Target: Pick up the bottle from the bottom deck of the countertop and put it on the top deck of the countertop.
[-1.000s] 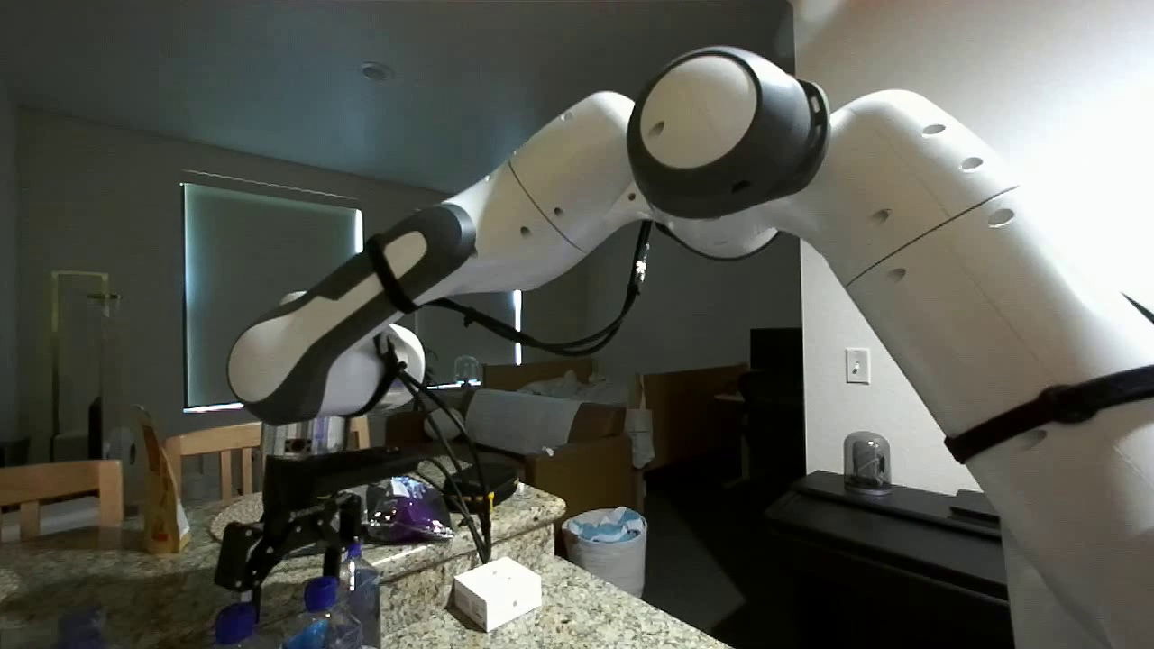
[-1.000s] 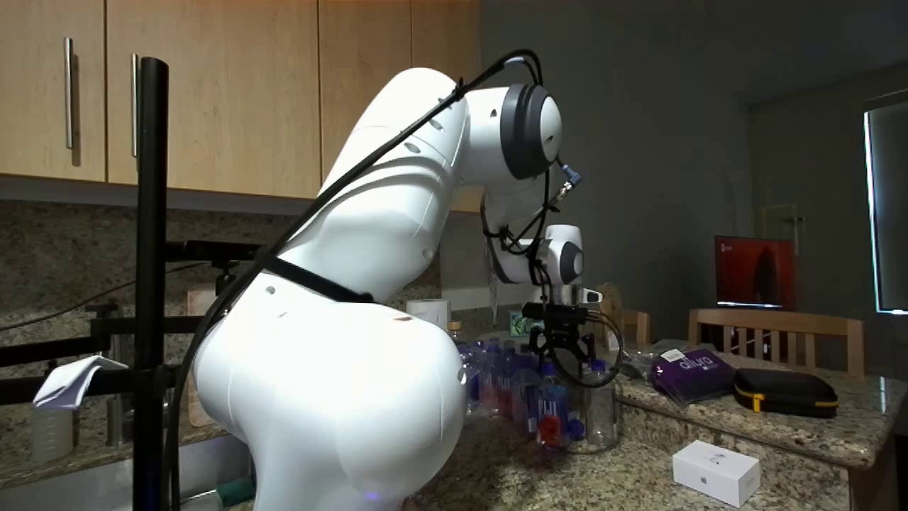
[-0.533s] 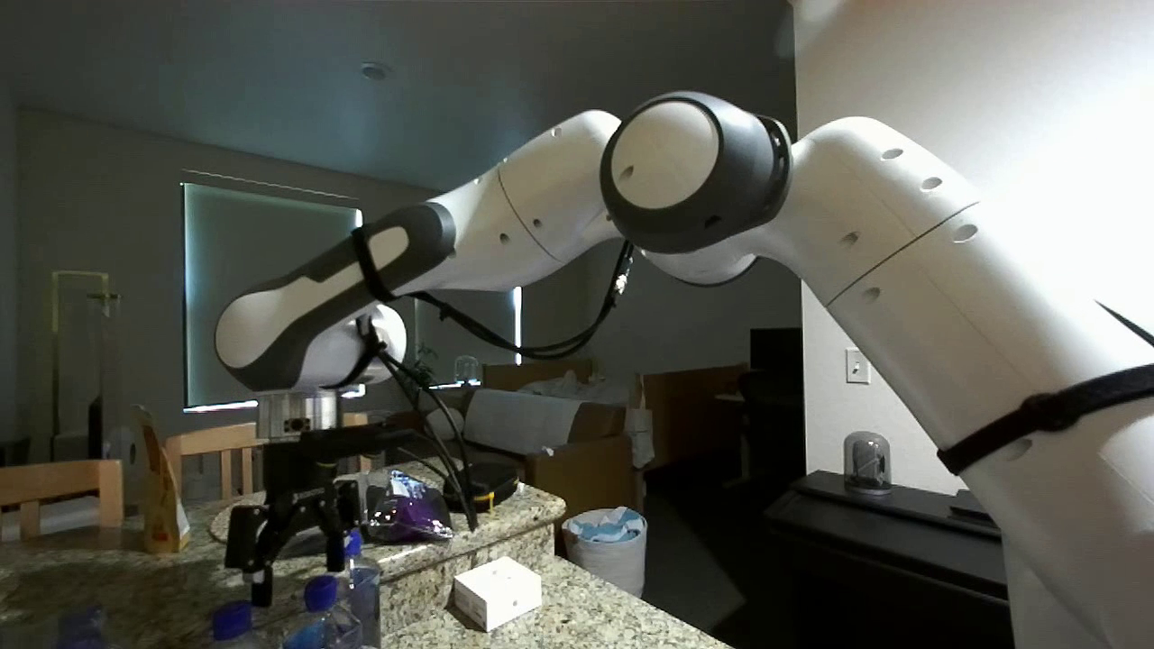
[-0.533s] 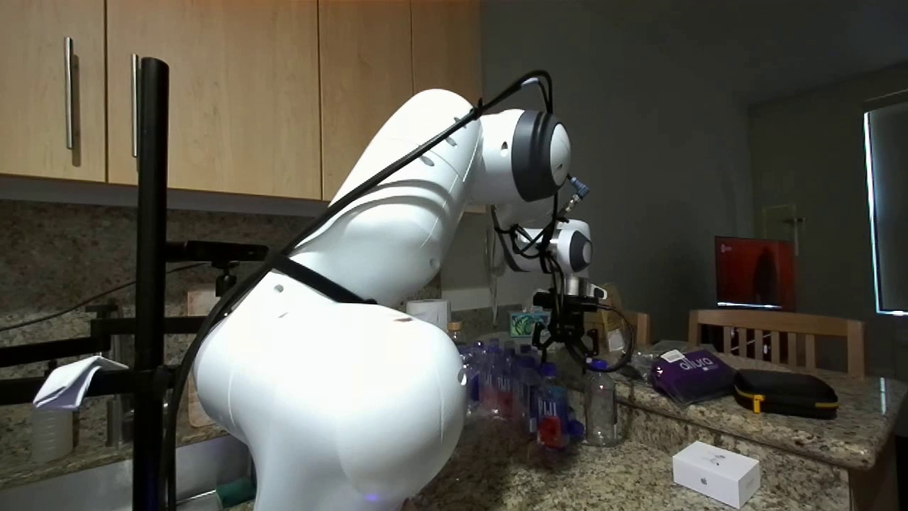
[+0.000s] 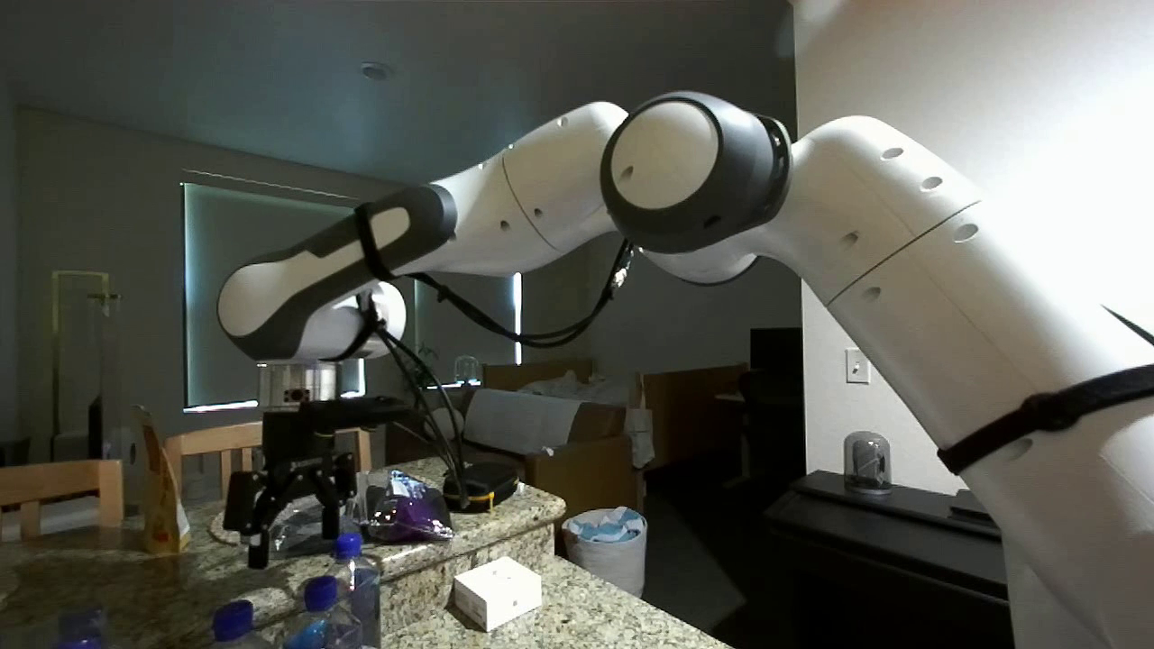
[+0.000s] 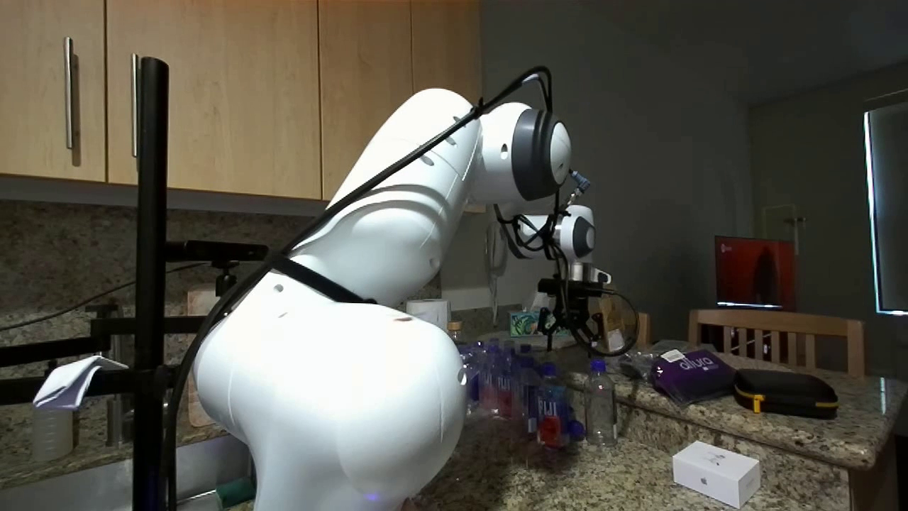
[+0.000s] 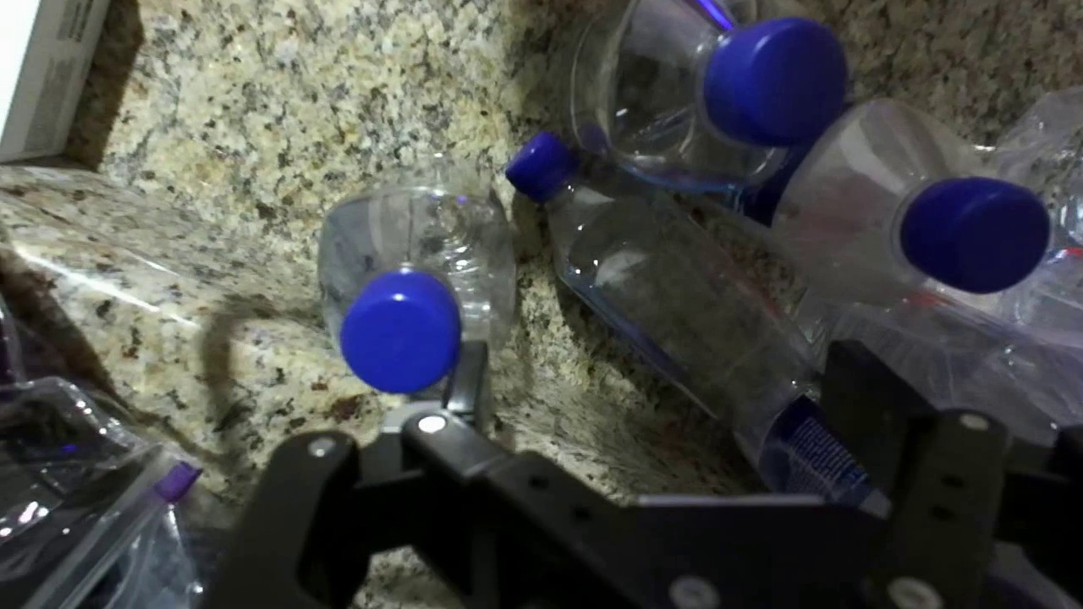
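Note:
The bottle with a blue cap and a reddish lower body (image 6: 552, 422) stands at the front of several similar bottles on the bottom deck (image 6: 603, 479). In the wrist view this seems to be the upper bottle (image 7: 656, 101). A clear bottle (image 6: 601, 408) stands upright beside the step; it also shows in the wrist view (image 7: 406, 228). Another bottle (image 7: 668, 279) lies on its side. My gripper (image 6: 572, 345) is open and empty above the bottles; in the wrist view (image 7: 664, 372) one finger overlaps the clear bottle's cap. The top deck (image 6: 851, 426) is the raised granite ledge.
A white box (image 6: 715, 472) sits on the bottom deck against the step. A purple bag (image 6: 695, 372) and a black case with yellow trim (image 6: 784, 394) lie on the top deck. A paper bag (image 5: 164, 496) stands farther back on the ledge.
My gripper has risen away from the bottle caps and shifted slightly toward the ledge. It stays open. The upper arm has lowered and reached forward. The bottles stand nearly where they were.

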